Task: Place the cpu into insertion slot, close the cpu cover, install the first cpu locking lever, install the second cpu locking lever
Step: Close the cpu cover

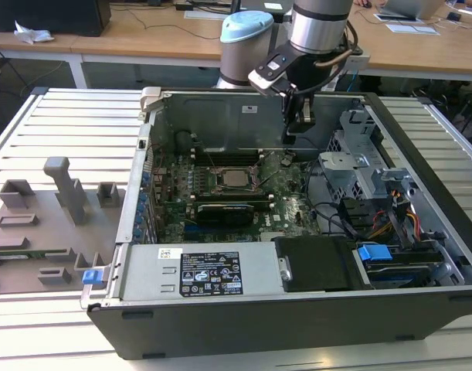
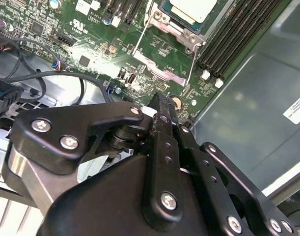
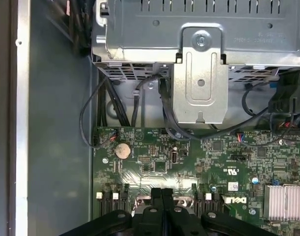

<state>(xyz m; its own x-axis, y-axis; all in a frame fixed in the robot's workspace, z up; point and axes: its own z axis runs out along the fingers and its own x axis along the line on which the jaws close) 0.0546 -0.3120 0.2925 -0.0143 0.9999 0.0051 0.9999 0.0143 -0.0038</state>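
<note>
The end effector (image 1: 293, 131) hangs above the open computer case (image 1: 220, 116), its fingers pinched together on nothing.
The cpu (image 1: 236, 177) lies in the insertion slot (image 1: 218, 182) near the middle of the exterior view, on the green motherboard (image 1: 290, 205). The end effector is in the upper middle of that frame, above the chip and toward the exterior view's right of it, well apart from it. In the second wrist view the silver frame of the cpu cover (image 2: 181, 30) borders the chip, with the black memory slots (image 2: 233, 34) just beside it. In the first wrist view the meeting fingertips (image 3: 157, 196) are over the board, near a coin battery (image 3: 122, 150) and a grey drive cage (image 3: 199, 73). The case stands on a slatted desk (image 1: 66, 124), with a grey fixture tray (image 1: 35, 232) at the exterior view's lower left.
</note>
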